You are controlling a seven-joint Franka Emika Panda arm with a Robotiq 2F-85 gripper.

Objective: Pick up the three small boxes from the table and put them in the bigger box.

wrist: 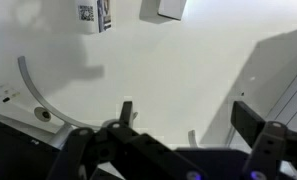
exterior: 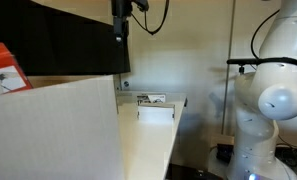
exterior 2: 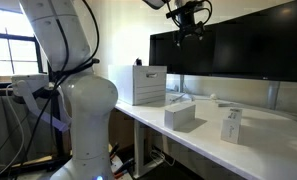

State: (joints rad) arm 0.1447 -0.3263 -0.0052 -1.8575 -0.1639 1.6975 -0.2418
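My gripper is open and empty. It hangs high above the table, as both exterior views show. One white carton lies on the table near the bigger box. A second white carton with dark print stands farther along. Both show at the top edge of the wrist view, the printed one and the plain one. The orange-red carton shows above the bigger box's pale wall; I cannot tell what it rests on.
A black monitor panel runs along the wall behind the table. The robot's white base stands beside the table's edge. A flat white item lies behind the nearer carton.
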